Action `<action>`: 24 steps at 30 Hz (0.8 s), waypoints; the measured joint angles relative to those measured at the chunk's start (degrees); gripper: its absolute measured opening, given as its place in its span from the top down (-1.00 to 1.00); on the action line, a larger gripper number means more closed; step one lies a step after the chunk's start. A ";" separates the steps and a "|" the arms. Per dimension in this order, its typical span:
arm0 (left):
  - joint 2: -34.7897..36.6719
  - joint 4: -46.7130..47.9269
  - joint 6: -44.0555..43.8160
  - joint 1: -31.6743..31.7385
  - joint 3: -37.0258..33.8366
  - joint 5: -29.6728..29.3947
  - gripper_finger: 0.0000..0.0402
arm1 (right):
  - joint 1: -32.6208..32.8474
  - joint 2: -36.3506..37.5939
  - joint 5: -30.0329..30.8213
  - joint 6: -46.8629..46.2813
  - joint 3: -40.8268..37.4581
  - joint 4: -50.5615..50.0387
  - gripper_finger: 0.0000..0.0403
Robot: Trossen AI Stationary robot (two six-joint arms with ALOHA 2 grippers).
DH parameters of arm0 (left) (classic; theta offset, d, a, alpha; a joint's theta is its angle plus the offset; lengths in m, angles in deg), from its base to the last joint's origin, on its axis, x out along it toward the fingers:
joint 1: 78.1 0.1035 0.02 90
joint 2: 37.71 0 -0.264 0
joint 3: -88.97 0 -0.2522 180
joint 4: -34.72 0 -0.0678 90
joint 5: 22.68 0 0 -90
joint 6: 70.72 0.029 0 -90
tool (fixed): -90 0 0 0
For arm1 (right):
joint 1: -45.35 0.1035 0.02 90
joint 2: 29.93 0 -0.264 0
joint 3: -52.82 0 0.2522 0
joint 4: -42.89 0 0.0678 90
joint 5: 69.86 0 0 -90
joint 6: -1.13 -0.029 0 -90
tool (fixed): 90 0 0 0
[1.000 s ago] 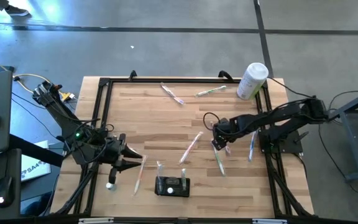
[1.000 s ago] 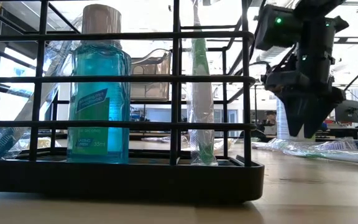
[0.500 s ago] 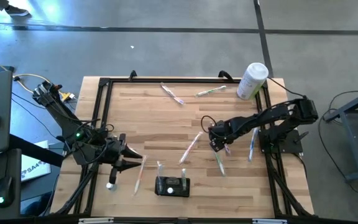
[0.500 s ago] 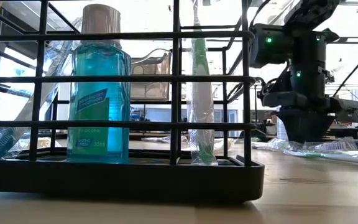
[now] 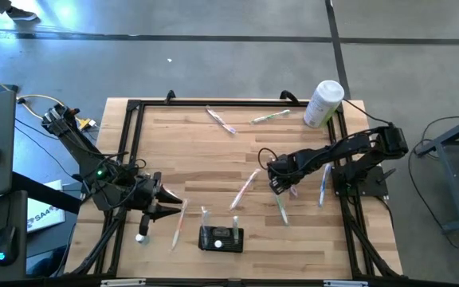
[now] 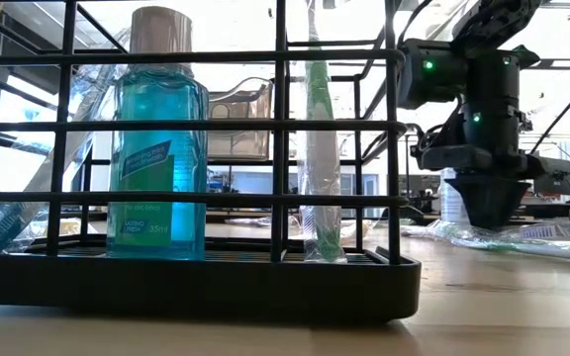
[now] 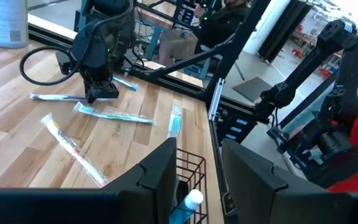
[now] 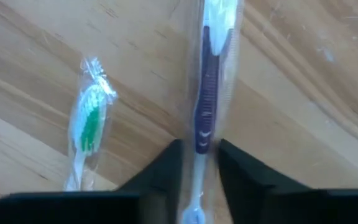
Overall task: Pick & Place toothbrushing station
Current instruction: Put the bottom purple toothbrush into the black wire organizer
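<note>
The toothbrushing station [image 5: 220, 238] is a black wire holder standing on its base [image 6: 196, 287] near the table's front edge. In it stand a blue mouthwash bottle [image 6: 158, 148] and a wrapped green toothbrush [image 6: 320, 148]. A purple toothbrush [image 8: 209, 81] in a clear wrapper lies flat on the wood right of centre. My right gripper [image 5: 277, 183] points down onto it, closing on it. A green-bristled wrapped brush [image 8: 89, 130] lies beside it. My left gripper [image 5: 170, 209] hovers open at the front left, level, with nothing between its fingers [image 7: 160, 174]. My right gripper is closing on the purple toothbrush's handle [image 8: 201, 140] in its clear wrapper, between the two fingers. The fingers come from above, pointing down, and lie across the brush. The brush lies flat on the table.
Several more wrapped toothbrushes lie scattered: [image 5: 245, 189], [image 5: 221, 119], [image 5: 269, 117], [image 5: 323, 190], [image 5: 180, 223]. A tall white container [image 5: 323, 104] stands at the back right corner. A black rail frame [image 5: 134, 143] borders the table. A small white object [image 5: 142, 237] lies below my left arm.
My right gripper has come down onto the table at the purple toothbrush, and its fingers are closing on the brush. The brush has stayed flat on the wood.
</note>
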 joint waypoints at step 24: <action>0.00 -0.83 -3.99 0.00 0.00 -0.04 0.36 | 6.97 14.47 14.24 13.65 26.02 -29.94 0.99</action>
